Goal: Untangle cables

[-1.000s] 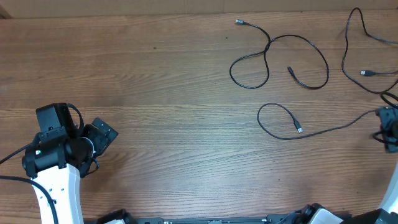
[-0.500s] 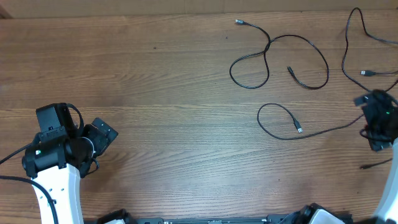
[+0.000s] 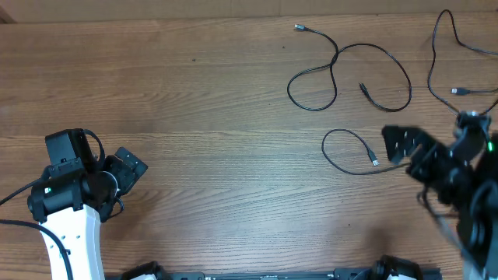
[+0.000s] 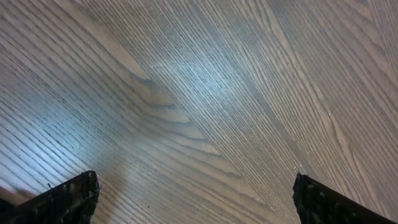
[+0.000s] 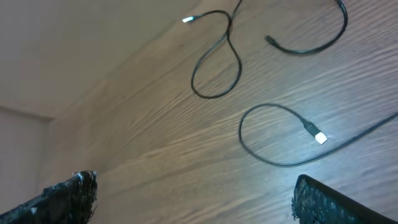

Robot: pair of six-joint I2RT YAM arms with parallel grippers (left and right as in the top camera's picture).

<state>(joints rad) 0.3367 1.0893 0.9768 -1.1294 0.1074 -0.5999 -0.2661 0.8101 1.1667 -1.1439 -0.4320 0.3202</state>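
Observation:
Three thin black cables lie on the wooden table's right half. One cable [image 3: 335, 61] [image 5: 211, 96] crosses itself in a loop and ends in a silver plug [image 3: 298, 27] [image 5: 188, 19]. A second cable [image 3: 342, 131] [image 5: 272, 106] forms a single loop with its plug [image 3: 375, 162] [image 5: 319, 137] inside. The third cable [image 3: 429, 74] runs along the right edge. My right gripper [image 3: 408, 152] [image 5: 196, 199] hovers open just right of the second loop, blurred, holding nothing. My left gripper [image 3: 128, 167] [image 4: 196, 199] is open over bare wood at the near left, far from every cable.
The right arm's body [image 3: 467, 194] covers the table's near right corner and the stretch of the second cable there. Black arm bases [image 3: 389, 271] line the front edge. The table edge [image 3: 233, 17] runs along the back.
My right arm has swung from the table's right edge leftward toward the single-loop cable. That cable's far end now lies nearer the front at the right; the other cables have kept their shapes. The left arm has not moved.

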